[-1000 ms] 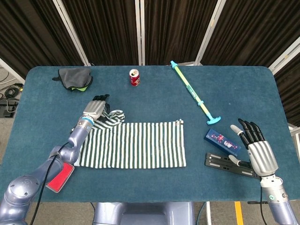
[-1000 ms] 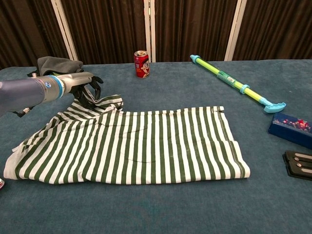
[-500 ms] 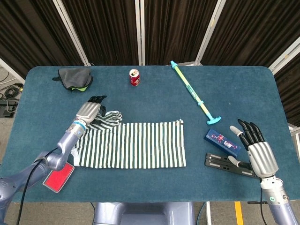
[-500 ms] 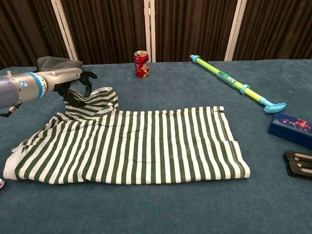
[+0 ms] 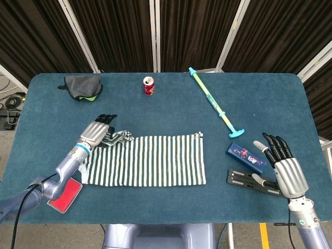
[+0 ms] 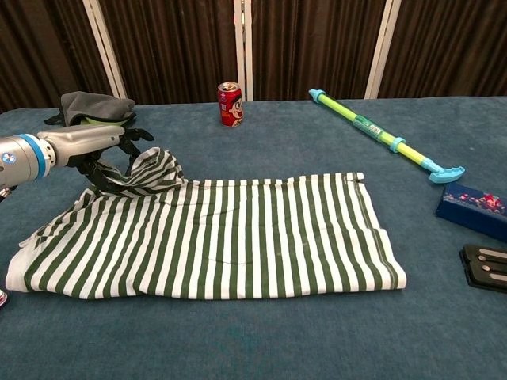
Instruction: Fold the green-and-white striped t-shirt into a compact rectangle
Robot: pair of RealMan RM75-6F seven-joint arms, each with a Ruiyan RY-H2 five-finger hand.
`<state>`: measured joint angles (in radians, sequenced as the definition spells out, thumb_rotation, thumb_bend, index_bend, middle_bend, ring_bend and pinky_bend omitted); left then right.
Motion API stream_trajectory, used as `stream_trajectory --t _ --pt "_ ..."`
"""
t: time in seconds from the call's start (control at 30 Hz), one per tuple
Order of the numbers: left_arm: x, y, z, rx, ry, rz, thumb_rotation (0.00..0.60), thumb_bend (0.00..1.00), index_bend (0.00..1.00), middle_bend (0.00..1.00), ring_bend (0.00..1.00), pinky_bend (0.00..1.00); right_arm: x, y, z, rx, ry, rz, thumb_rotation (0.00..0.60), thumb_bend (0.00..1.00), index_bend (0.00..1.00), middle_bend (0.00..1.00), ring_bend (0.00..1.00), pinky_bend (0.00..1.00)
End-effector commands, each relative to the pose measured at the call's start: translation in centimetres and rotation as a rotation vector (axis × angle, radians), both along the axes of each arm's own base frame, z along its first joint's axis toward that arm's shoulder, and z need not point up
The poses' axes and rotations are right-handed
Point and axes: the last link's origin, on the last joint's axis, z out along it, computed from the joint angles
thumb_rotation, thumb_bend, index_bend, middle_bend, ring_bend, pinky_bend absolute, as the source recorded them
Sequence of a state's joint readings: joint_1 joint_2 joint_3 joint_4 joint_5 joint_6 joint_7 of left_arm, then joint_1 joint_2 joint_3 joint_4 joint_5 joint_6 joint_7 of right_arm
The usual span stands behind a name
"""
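Head view puts the right robot hand (image 5: 284, 167) nearest, at the front right corner of the blue counter (image 5: 166, 106), fingers spread apart and holding nothing. Just beside it lies a flat black bar (image 5: 250, 181), and touching that bar's far side, a small dark blue box (image 5: 246, 156). At the front left edge sits a red pad (image 5: 65, 194), partly under the left forearm.

The shirt (image 6: 214, 233) lies spread flat across the middle of the counter, left of centre, its green and white stripes running front to back. Its far left corner is lifted off the cloth: the left robot hand (image 6: 99, 146) grips that bunched corner, fingers curled around the fabric, so a loose fold stands up there.

Farther back and to the right, a long green and yellow stick (image 5: 213, 104) with a turquoise T-shaped end lies at an angle, well apart from the shirt. Near the far edge stands a red can (image 5: 149, 85), upright. In the far left corner sits a crumpled grey cloth (image 5: 82, 86) with a green edge.
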<state>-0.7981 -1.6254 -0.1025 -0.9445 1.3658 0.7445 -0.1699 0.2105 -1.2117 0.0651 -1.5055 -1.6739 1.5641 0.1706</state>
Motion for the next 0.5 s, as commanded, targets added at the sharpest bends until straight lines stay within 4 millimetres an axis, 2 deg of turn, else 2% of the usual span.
stream_trajectory --t 0.03,0.37,0.47,0.5 --pt "-0.02 -0.27 -0.24 -0.008 0.007 -0.004 0.6 0.92 0.76 0.0 0.0 0.0 0.02 0.04 0.04 -0.001 -0.001 0.001 0.6 0.0 0.21 0.0 0.0 0.0" --pt "-0.72 -0.79 0.04 0.007 0.086 -0.047 0.6 0.91 0.75 0.0 0.0 0.0 0.1 0.12 0.25 -0.004 -0.006 0.006 0.6 0.0 0.22 0.0 0.0 0.0" --pt "-0.81 -0.95 -0.09 0.004 0.089 -0.047 0.6 0.83 0.62 0.0 0.0 0.0 0.11 0.17 0.3 -0.005 -0.007 0.007 0.6 0.0 0.22 0.0 0.0 0.0" --pt "-0.8 -1.02 -0.13 0.001 0.085 -0.047 0.6 0.74 0.54 0.0 0.0 0.0 0.12 0.17 0.31 -0.005 -0.008 0.007 0.6 0.0 0.22 0.0 0.0 0.0"
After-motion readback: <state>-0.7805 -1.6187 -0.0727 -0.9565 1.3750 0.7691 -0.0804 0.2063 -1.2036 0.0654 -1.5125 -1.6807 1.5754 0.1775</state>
